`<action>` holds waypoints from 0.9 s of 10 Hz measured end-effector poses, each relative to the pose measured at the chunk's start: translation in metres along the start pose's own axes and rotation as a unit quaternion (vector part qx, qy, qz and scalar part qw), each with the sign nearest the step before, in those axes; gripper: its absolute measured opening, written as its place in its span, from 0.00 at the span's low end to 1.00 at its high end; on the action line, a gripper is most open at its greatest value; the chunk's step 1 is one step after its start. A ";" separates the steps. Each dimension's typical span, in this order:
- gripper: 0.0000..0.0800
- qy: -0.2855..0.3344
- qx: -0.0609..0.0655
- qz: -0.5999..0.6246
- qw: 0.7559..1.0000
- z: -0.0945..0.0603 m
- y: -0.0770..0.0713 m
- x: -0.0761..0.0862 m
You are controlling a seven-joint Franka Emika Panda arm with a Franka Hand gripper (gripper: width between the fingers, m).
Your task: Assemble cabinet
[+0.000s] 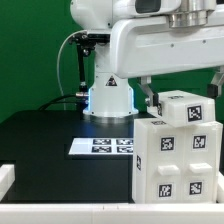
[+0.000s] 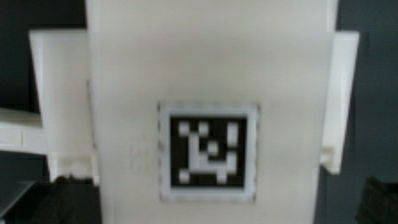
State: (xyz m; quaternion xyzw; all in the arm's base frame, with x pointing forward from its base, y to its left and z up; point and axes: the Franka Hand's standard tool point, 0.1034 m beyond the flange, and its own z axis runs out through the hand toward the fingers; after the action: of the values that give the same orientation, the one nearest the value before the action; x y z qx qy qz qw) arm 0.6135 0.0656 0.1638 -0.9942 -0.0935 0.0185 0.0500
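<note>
The cabinet is a white boxy body with black-and-white tags, standing at the exterior view's right on the black table. A smaller tagged white block sits on its top. My gripper hangs straight over that block. One dark finger is a little off the block's left side and the other is at its right, so the gripper is open and holds nothing. In the wrist view a blurred white cabinet part with one tag fills the middle. My fingertips cannot be made out there.
The marker board lies flat on the table in front of the robot's base. A low white ledge runs along the table's near edge and turns up at the exterior view's left. A green wall stands behind.
</note>
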 end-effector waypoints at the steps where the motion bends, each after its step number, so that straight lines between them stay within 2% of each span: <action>1: 1.00 0.001 0.000 0.001 1.000 0.005 0.000 -0.003; 4: 1.00 0.004 0.000 0.001 1.000 0.012 -0.001 -0.003; 5: 0.88 0.003 0.000 0.001 1.000 0.012 -0.001 -0.003; 6: 0.88 0.003 0.000 0.001 1.000 0.012 -0.001 -0.003; 7: 0.69 0.003 0.000 0.001 1.000 0.012 -0.001 -0.003; 9: 0.69 0.003 0.000 0.001 1.000 0.012 -0.001 -0.003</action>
State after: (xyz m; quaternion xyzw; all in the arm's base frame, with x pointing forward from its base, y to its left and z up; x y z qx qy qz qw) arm 0.6097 0.0674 0.1517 -0.9943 -0.0926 0.0155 0.0499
